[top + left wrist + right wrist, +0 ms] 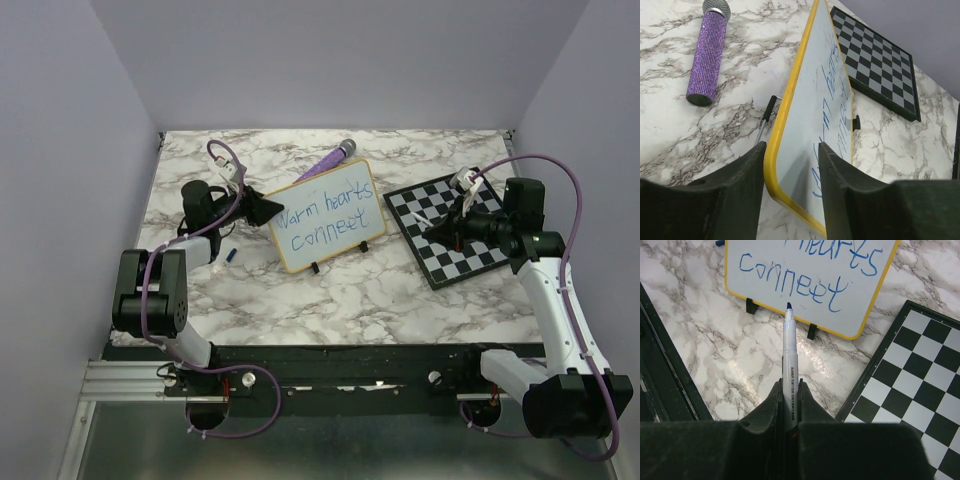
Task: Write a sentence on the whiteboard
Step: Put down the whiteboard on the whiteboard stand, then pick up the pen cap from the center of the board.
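1. Whiteboard stands on its two black feet mid-bench, leaning back, face toward the near side.
2. Sentence is in blue marker, two lines: "Warm hearts" over "connect".
3. Left pincer is partly open. Its fingers straddle the board's left edge, one behind the yellow frame and one in front of the white face. The gap is wider than the board's thickness, so it has no clamp on it.
4. Right pincer is closed tight on a marker, cap off. The tip points at the board's lower edge and sits clear of it.
5. In the top view the right pincer hangs over the left part of the chessboard.
6. The chessboard lies flat, just right of the whiteboard.
7. A purple glitter microphone lies on the bench behind the board, on the far side.
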You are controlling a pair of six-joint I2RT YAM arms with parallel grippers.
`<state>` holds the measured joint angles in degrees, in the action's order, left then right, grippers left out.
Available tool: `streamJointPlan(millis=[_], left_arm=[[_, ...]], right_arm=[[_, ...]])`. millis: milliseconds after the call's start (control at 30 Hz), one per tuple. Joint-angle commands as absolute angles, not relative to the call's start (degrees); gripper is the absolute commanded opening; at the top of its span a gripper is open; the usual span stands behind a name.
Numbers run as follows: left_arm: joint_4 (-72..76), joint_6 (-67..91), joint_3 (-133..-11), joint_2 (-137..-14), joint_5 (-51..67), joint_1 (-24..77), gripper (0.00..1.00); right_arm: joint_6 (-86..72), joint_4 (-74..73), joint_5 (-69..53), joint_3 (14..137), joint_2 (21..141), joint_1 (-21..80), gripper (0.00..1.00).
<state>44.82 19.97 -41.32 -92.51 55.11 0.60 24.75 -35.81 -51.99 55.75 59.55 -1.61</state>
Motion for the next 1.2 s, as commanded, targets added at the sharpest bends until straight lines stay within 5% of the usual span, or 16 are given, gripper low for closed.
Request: streamJointPlan(millis=[0,100,300,467,733,1000,1167], left_arm=[[43.2,16.2,-40.9,-90.1,52.9,0.4,0.55],[42.6,15.9,-41.0,-89.0,51.9,0.5,0.57],[41.9,17.0,-41.0,-85.1,48.3,0.5,0.75],[41.1,21.4,-41.7,-81.0,44.9,-1.9,0.99],[30.3,33.6,-40.2,-68.9,32.2,-10.4,0.99],[-25.3,22.5,-54.2,-70.8,19.9,-12.8,0.99],[-33.0,15.3,-58.8,-77.9,6.6,-6.8,0.85]], right_arm=[[25.4,-36.7,-53.8,55.5,58.7,-2.0,0.01],[25.4,-36.7,-53.8,55.5,58.8,-2.0,0.01],[25.5,-36.7,-53.8,55.5,58.8,-2.0,0.0],[25.7,-36.7,-53.8,55.5,58.9,-1.9,0.0],[26.0,-37.1,-54.0,55.5,58.9,-2.0,0.0],[26.6,-37.6,-54.8,55.9,58.6,-1.9,0.01],[27.4,-38.7,-55.5,56.4,58.8,-1.9,0.01]])
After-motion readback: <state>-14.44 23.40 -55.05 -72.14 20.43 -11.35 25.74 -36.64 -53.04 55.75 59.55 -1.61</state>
